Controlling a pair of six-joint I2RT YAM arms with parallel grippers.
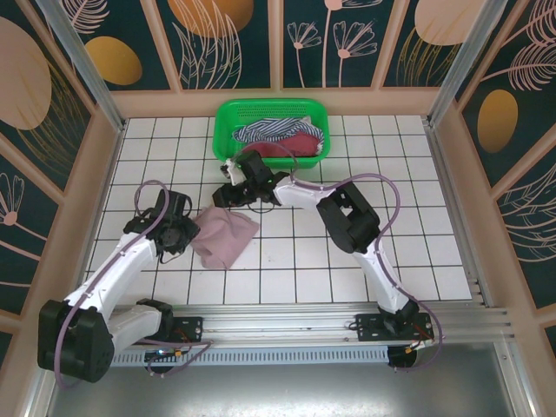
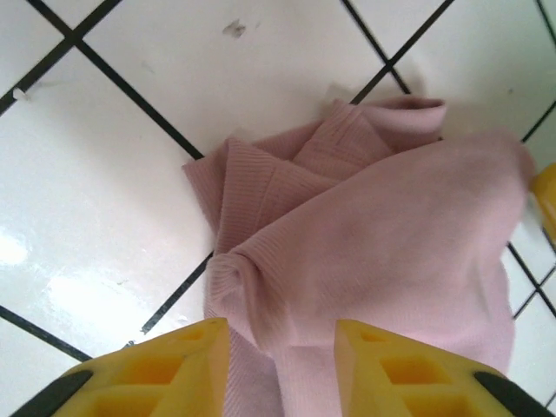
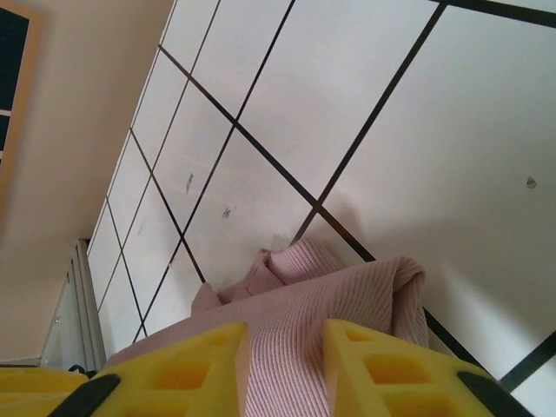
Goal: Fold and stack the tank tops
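The dusty mauve-pink tank top (image 1: 228, 239) lies crumpled on the white tiled table, left of centre. My left gripper (image 1: 184, 230) is at its left edge. In the left wrist view, ribbed pink cloth (image 2: 391, 234) bunches into folds that run down between the yellow fingers (image 2: 174, 365), which are opening. My right gripper (image 1: 228, 195) is at the top's far edge, and the cloth (image 3: 347, 295) lies between its fingers (image 3: 391, 369), which are part open. The navy-and-white striped top (image 1: 265, 130) and the maroon top (image 1: 295, 146) lie in the basket.
The green plastic basket (image 1: 228, 117) stands at the back centre, just behind the right gripper. Both arms reach over the left-centre tiles. Wooden walls and metal posts (image 1: 100, 104) fence the table. Open tiles stretch to the right.
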